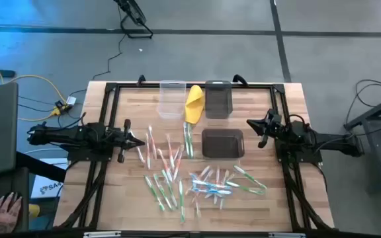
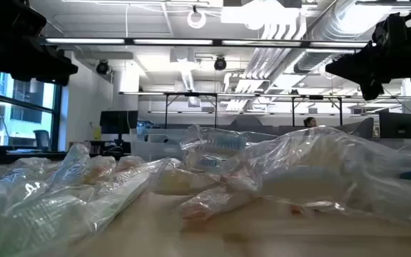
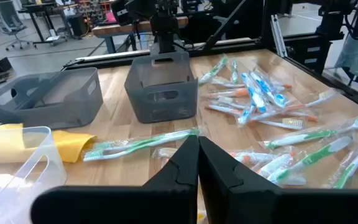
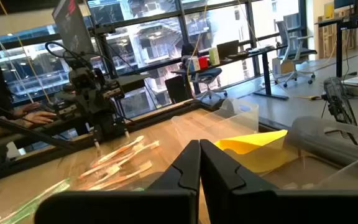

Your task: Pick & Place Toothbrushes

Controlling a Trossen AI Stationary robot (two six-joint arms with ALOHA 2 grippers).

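My wooden table (image 1: 111, 109) carries the toothbrushes (image 1: 197, 178) scattered over its near half. Toward the far edge sit a clear bin (image 1: 172, 99), two grey bins (image 1: 218, 99) and a yellow folded cloth (image 1: 194, 102).

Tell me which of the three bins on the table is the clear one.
The clear bin is the one at the far edge, left of the yellow cloth. The two grey bins stand right of the cloth.

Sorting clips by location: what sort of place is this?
Likely an open-plan office or lab: desks with monitors, office chairs, exposed ceiling ducts, big windows.
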